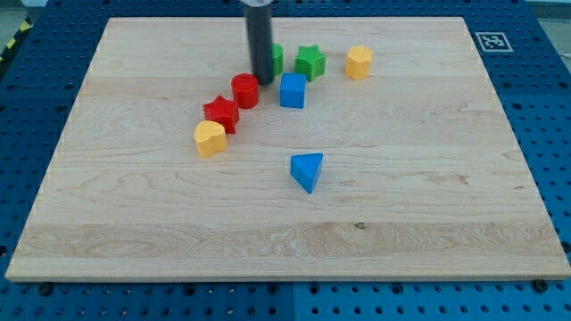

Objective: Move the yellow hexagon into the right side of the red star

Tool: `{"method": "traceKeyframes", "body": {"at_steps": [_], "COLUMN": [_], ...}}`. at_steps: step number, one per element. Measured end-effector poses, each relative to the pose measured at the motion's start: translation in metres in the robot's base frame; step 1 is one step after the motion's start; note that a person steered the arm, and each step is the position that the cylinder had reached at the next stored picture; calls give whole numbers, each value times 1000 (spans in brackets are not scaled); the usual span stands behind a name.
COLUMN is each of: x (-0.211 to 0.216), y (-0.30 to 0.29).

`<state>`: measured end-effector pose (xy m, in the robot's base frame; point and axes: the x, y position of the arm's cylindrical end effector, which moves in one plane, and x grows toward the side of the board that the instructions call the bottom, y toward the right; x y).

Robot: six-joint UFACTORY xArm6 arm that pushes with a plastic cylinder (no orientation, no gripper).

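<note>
The yellow hexagon sits near the view's top, right of centre. The red star lies left of centre, far to the lower left of the hexagon. My tip stands between the red cylinder and the blue cube, just right of the cylinder, and well left of the hexagon. The rod partly hides a green block behind it.
A green star sits left of the hexagon. A yellow heart touches the red star's lower left. A blue triangle lies near the board's middle. The wooden board rests on a blue perforated table.
</note>
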<state>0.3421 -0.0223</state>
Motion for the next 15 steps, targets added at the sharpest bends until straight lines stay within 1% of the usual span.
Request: {"method": "traceKeyframes", "body": {"at_steps": [1, 2, 3, 4, 5, 6, 7, 8, 9, 10, 11, 14, 15], "x": [12, 23, 23, -9, -63, -96, -89, -66, -64, -69, -63, 4, 48], "y": [-2, -33, -46, -37, -35, 18, 139, 177, 168, 146, 133, 129, 126]}}
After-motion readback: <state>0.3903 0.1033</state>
